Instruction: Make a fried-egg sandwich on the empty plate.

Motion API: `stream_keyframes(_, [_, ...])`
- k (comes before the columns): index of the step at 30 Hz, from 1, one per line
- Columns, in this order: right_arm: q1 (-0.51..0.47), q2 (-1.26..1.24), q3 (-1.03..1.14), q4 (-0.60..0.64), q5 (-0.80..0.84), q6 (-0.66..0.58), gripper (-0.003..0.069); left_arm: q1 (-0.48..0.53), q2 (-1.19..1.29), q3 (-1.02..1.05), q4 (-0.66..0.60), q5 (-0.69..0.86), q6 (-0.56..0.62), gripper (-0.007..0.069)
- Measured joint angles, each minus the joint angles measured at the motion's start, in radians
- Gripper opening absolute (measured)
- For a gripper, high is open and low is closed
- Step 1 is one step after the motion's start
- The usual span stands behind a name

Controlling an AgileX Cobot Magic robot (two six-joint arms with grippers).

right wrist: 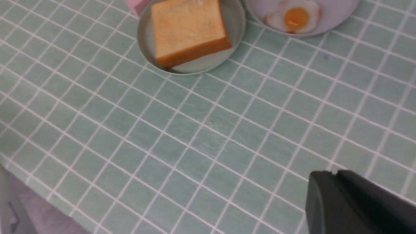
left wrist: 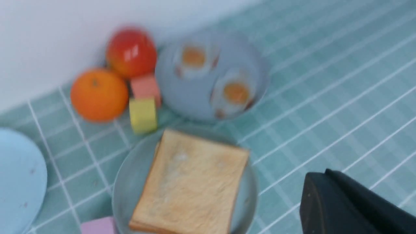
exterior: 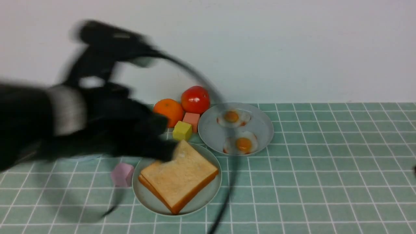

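Note:
Two golden toast slices lie stacked on the pale sea-green plate. They also show in the left wrist view as toast and in the right wrist view as toast. Two fried eggs rest on the grey-blue plate behind. My left gripper, motion-blurred, hangs by the toast's far left corner. Seen from its wrist, the left gripper is shut with nothing in it. The right gripper is shut and empty over bare tiles, well short of the plates.
An orange, a tomato, a pink cube and a yellow cube cluster behind the toast plate by the wall. A lilac block sits at the plate's left. A light blue plate lies further left.

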Motion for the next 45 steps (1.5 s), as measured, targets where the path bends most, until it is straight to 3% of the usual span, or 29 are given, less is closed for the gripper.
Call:
stream_keyframes(9, [0.0,-0.204,0.018,-0.18,0.043,0.211,0.0055,0.0,-0.54,0.523,-0.065,-0.401,0.0,-0.0013])
stream_keyframes(14, [0.0,-0.337,0.118,-0.227,0.035,0.309,-0.0008,0.0,-0.668,0.653,-0.068,-0.505,0.0,-0.0013])
stream_keyframes(20, [0.0,-0.463,0.285,-0.276,-0.077,0.428,-0.0013,0.0,-0.691,0.698,-0.071,-0.505,0.0,-0.0013])
stream_keyframes(29, [0.0,-0.465,0.553,-0.294,-0.42,0.44,-0.0009,0.0,-0.691,0.707,-0.071,-0.433,0.0,-0.0013])
stream_keyframes(37, [0.0,-0.461,0.711,-0.298,-0.462,0.44,-0.001,0.0,-0.691,0.708,-0.071,-0.404,0.0,-0.0013])
stream_keyframes(40, [0.0,-0.481,0.747,-0.353,-0.488,0.44,-0.0009,0.0,-0.691,0.708,-0.071,-0.404,0.0,-0.0013])
stream_keyframes(42, [-0.025,-0.525,0.784,-0.383,-0.562,0.439,-0.0014,0.0,-0.691,0.708,-0.071,-0.402,0.0,-0.0013])
stream_keyframes(45, [-0.139,-0.598,0.855,-0.404,-0.673,0.424,-0.0014,0.0,-0.691,0.708,-0.071,-0.402,0.0,-0.0013])
